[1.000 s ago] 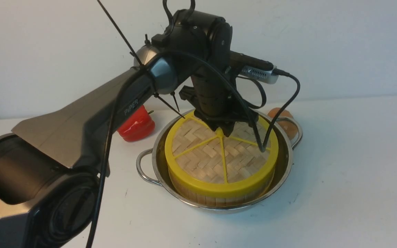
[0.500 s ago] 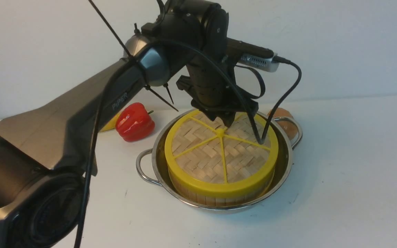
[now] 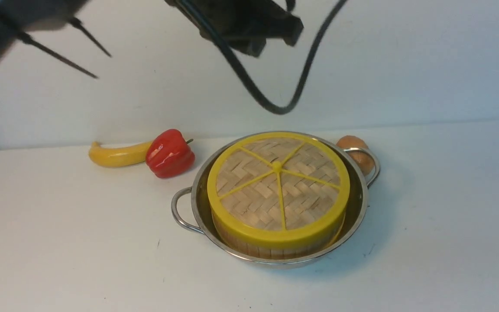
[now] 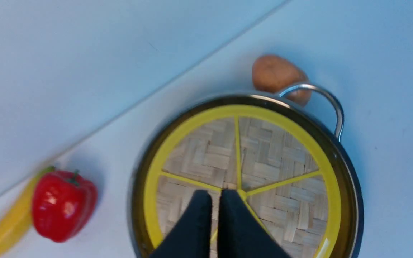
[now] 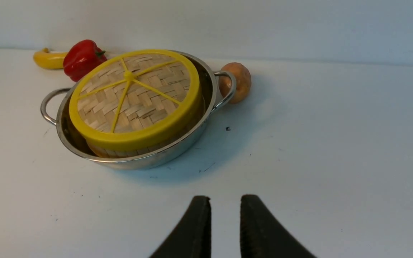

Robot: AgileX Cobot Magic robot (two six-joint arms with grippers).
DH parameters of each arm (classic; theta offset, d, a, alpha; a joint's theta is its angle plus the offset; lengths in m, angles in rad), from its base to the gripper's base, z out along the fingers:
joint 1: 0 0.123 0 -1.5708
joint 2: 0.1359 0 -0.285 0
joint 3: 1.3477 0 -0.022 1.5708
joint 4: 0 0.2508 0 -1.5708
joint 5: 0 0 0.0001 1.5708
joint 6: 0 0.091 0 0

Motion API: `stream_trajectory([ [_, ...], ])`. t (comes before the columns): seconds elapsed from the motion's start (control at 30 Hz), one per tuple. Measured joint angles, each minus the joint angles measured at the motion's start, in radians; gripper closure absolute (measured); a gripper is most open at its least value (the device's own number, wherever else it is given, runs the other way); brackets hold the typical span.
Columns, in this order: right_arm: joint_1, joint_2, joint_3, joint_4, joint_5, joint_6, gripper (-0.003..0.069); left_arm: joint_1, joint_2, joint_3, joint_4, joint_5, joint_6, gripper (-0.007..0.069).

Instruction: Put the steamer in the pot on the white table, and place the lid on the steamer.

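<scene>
Left arm has risen up and away from the pot (image 3: 284, 262) since the earlier frame, its gripper (image 4: 216, 194) now well above the lid (image 3: 249, 208). Left gripper: fingers narrow, a slim gap between them, nothing held; cannot tell whether fully shut. Right gripper (image 5: 225, 199): fingers parted, bare white table (image 5: 299, 172) visible between them — holding nothing.

Steamer (image 3: 267, 251) sits inside the pot, its pale side wall showing below the lid's yellow rim. Lid rests on top of the steamer, centre knob up. Pot stands on the table, a loop handle at either side.

Red pepper (image 3: 170, 154) lies near the pot, on its left; yellow banana (image 3: 119, 156) just beside the pepper. Brown potato-like item (image 3: 353, 145) — behind the pot's right handle, partly hidden by it.
</scene>
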Motion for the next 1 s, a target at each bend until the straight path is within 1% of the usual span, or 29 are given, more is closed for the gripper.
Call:
stream_trajectory([
  [0.07, 0.0, 0.0, 0.0, -0.01, 0.0, 0.0, 0.0516, 0.0, -0.095, 0.0, 0.024, 0.0, 0.008, 0.0641],
  [0.23, 0.0, 0.0, 0.0, -0.035, -0.023, 0.0, 0.0516, 0.0, -0.245, 0.007, 0.051, 0.001, 0.01, 0.0646],
  [0.33, 0.0, 0.0, 0.0, -0.047, -0.033, 0.0, 0.0515, 0.0, -0.398, 0.095, 0.101, -0.008, 0.01, 0.0646],
  [0.5, 0.0, 0.0, 0.0, -0.047, -0.034, 0.0, 0.0515, 0.0, -0.611, 0.388, 0.201, -0.007, -0.024, 0.0646],
  [0.67, 0.0, 0.0, 0.0, -0.047, -0.035, -0.003, 0.0515, 0.0, -0.81, 0.71, 0.277, -0.006, -0.092, 0.0646],
  [0.77, 0.0, 0.0, 0.0, -0.047, -0.038, -0.015, 0.0515, 0.0, -0.914, 0.852, 0.278, -0.008, -0.131, 0.0646],
  [0.9, 0.0, 0.0, 0.0, -0.047, -0.04, -0.025, 0.0515, 0.0, -1.074, 1.046, 0.278, -0.071, -0.208, 0.0645],
  [1.0, 0.0, 0.0, 0.0, -0.047, -0.04, -0.027, 0.0515, 0.0, -1.176, 1.171, 0.278, -0.111, -0.231, 0.0645],
])
